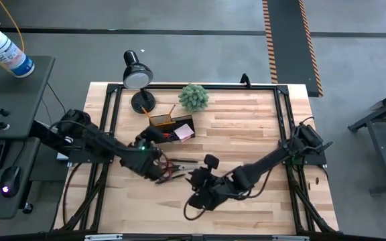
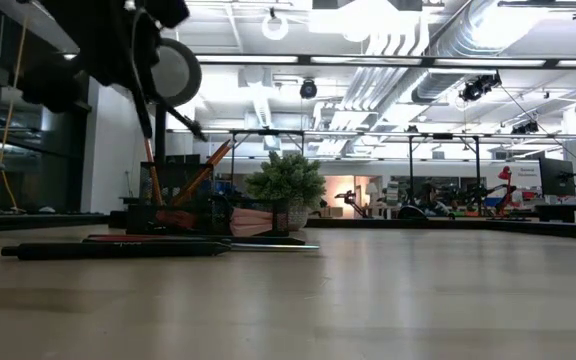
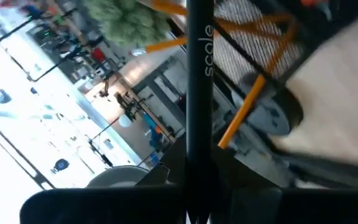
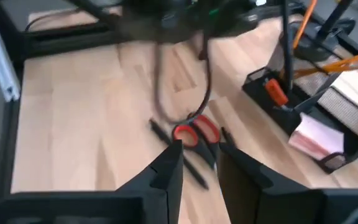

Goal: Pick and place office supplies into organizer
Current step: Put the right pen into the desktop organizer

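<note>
Organizer [image 1: 173, 124]: black mesh desk tray at about 11 o'clock of the table centre, just beside the desk lamp [image 1: 137, 75] and potted plant [image 1: 194, 96]; orange pencils [image 1: 171, 110] stand tilted in one compartment, a pink notepad [image 1: 183, 132] sits at its near end.

Left gripper [image 1: 154, 167]: near 10 o'clock of centre, jaws closed on a black pen [image 3: 197, 81]; its wrist view has the pen upright with the organizer beyond, likely lined up for dropping in.

Right gripper [image 4: 197, 163]: near 6 o'clock of centre, well above the table, jaws partly apart and holding nothing; fingers point at the scissors, apparently the next pick.

Scissors [image 4: 195, 133]: red-orange handles, flat on the wood between the two grippers, not yet gripped.

Loose pen [image 2: 108, 250]: dark, lying on the table beside the scissors.
</note>
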